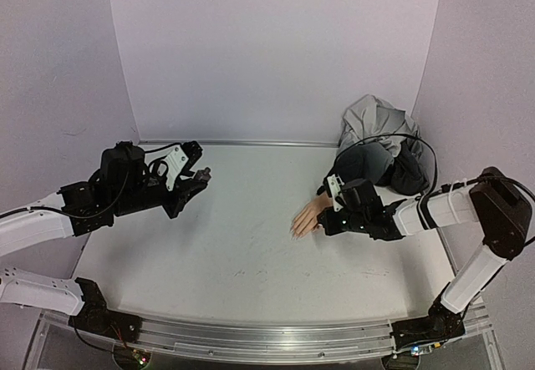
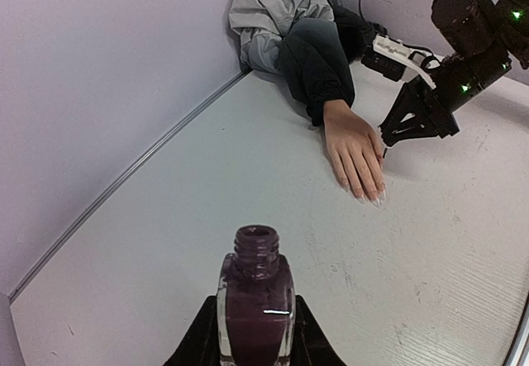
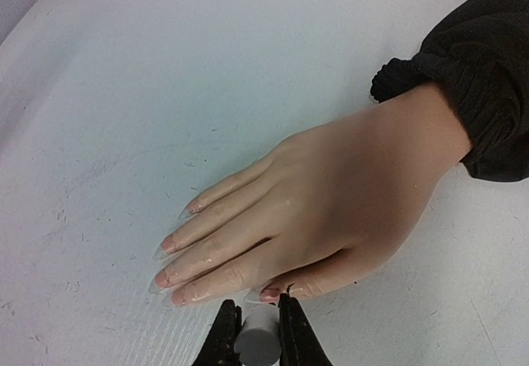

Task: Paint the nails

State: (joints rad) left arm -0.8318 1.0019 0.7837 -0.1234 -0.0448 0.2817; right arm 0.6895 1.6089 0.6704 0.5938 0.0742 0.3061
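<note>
A peach mannequin hand [image 1: 305,218] lies palm down on the white table, fingers pointing left, with a dark sleeve [image 1: 368,165] behind it. Its nails [image 3: 168,244] are pale pink with long clear tips. My right gripper [image 3: 256,323] is shut on the white brush cap [image 3: 258,343], low over the table and right beside the thumb nail [image 3: 270,295]; the thin brush tip touches it. My left gripper [image 2: 254,337] is shut on an uncapped bottle of dark maroon polish [image 2: 254,296] and holds it upright above the table's left side [image 1: 199,175], well apart from the hand [image 2: 355,147].
A crumpled grey jacket [image 1: 378,119] lies in the back right corner over the sleeve. A black cable [image 1: 430,165] loops by the right arm. Lilac walls close in the table at the back and on both sides.
</note>
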